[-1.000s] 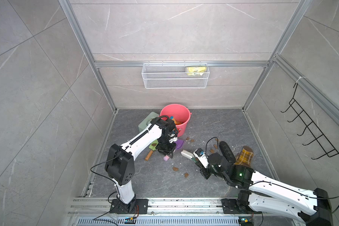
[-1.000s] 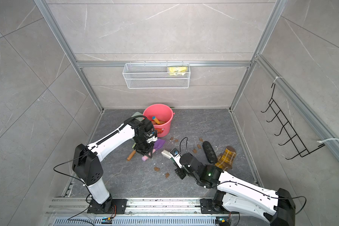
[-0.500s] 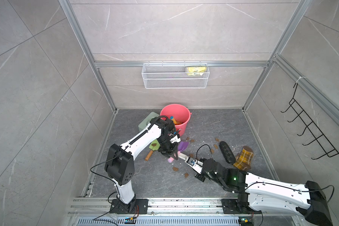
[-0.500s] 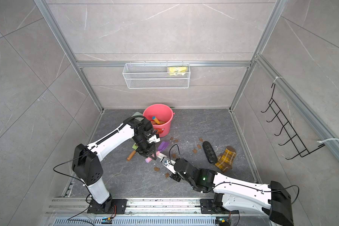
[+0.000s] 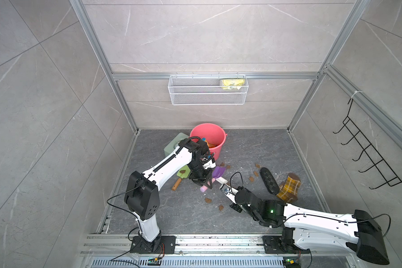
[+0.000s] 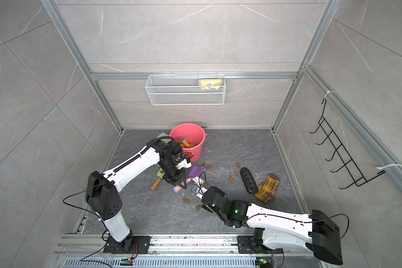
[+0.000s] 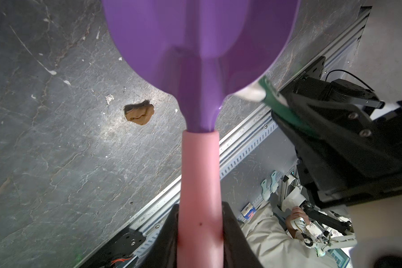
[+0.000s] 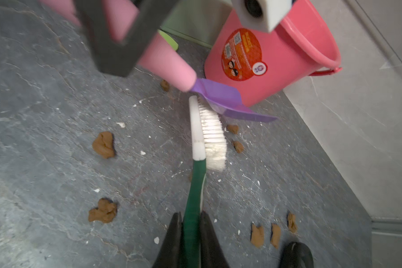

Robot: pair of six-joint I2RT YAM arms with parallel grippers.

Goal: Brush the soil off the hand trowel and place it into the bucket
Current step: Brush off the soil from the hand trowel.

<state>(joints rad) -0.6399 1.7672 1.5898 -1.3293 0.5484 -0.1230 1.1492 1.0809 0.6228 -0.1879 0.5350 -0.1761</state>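
Beside the bucket (image 5: pixel 219 147), left hand (image 7: pixel 200 234) clamps the trowel (image 7: pixel 202 46), right hand (image 8: pixel 192 232) the half-hidden brush (image 5: pixel 221 180).

A robot lab test booth: grey tile walls (image 5: pixel 195 34) in aluminium framing (image 5: pixel 214 76), mounting rail (image 5: pixel 218 242) in front.

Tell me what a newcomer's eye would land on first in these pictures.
The coral bucket at the back of the floor stands out first. Just in front of it, the left end effector grips the trowel by its pink handle, while the right end effector holds a white-bristled brush up to the purple blade. Brown soil lumps dot the floor around them.
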